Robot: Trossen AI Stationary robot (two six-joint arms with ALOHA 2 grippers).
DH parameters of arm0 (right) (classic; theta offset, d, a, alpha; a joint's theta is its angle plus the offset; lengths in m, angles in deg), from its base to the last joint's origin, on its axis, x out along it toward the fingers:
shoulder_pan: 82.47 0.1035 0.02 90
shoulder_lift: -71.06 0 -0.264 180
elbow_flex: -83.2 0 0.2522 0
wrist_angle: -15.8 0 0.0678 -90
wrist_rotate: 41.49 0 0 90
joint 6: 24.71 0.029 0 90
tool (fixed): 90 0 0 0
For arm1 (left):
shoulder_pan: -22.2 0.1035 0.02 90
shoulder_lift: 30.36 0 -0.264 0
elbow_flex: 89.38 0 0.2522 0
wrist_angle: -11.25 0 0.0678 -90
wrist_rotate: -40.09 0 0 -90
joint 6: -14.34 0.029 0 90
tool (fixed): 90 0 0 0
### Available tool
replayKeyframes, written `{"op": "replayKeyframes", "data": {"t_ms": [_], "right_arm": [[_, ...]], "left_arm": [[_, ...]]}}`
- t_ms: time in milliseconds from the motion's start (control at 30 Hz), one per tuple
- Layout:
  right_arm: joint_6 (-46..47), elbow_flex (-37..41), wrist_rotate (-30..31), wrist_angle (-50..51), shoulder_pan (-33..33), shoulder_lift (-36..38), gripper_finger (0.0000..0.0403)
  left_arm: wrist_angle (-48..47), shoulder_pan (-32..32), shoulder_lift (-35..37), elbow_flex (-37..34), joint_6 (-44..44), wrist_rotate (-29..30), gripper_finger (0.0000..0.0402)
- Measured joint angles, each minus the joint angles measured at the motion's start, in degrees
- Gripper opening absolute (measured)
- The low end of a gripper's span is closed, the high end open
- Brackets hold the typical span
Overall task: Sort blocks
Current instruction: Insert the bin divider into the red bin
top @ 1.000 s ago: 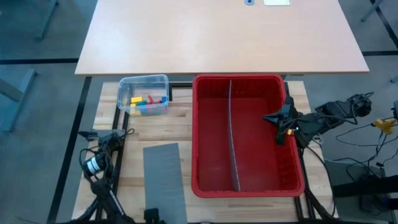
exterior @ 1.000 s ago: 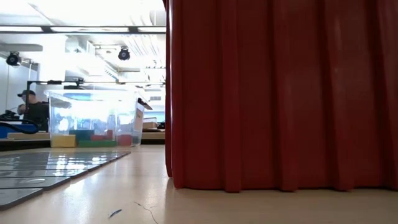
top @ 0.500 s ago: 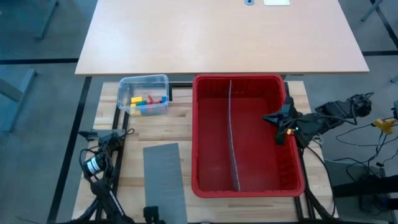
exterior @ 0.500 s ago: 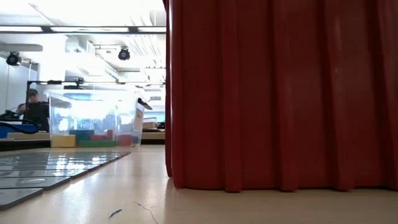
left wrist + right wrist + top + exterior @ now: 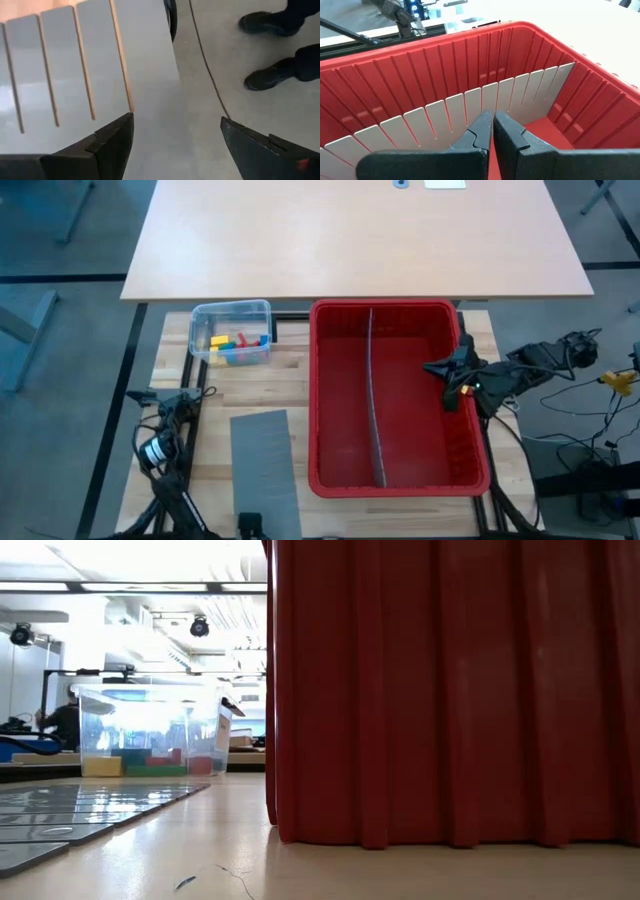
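- Take the red bin as your landmark: it sits right of centre on the wooden table, split lengthwise by one grey divider.
- Your right gripper hangs over the bin's right-hand compartment, just inside the right wall; its fingers are pressed together with nothing between them.
- From the right wrist, the divider stands upright straight ahead of those closed tips.
- The blocks — yellow, red, green, blue — all lie in the small clear tub, just left of the bin's far-left corner.
- The low view shows the blocks on the tub's floor, left of the bin.
- Your left gripper is moving well left of the bin's near end, fingers spread apart, empty, by the flat grey slotted panel.
- A person's dark shoes show on the floor beyond it.
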Motion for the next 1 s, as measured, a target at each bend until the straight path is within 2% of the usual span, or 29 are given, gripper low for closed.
{"op": "replayKeyframes", "data": {"t_ms": [233, 433, 633, 700, 800, 1000], "right_arm": [[0.6, 0.0, 0.1, 0.0, 0.0, -0.1, 0.0000], [0.8, 0.0, 0.8, 0.0, 0.0, -0.1, 0.0000], [0.9, 0.0, 1.4, 0.0, 0.0, -0.1, 0.0000], [0.9, 0.0, 1.4, 0.0, 0.0, -0.1, 0.0000], [0.9, 0.0, 1.3, 0.0, 0.0, -0.1, 0.0000], [0.4, 0.1, 1.3, 0.0, 0.0, -0.1, 0.0000]], "left_arm": [[-1.7, 0.2, -3.5, 1.8, -0.4, -0.2, 0.0272], [-8.8, 0.6, -4.6, 1.9, -7.8, -0.8, 0.0272], [-9.5, 1.1, -5.2, 1.9, -10.1, -1.7, 0.0272], [-9.3, 1.2, -5.4, 1.9, -11.2, -2.3, 0.0261], [-7.8, 1.2, -5.3, 1.9, -11.9, -3.4, 0.0209], [-1.5, 1.3, -5.2, 2.4, -12.6, -6.2, 0.0036]]}}
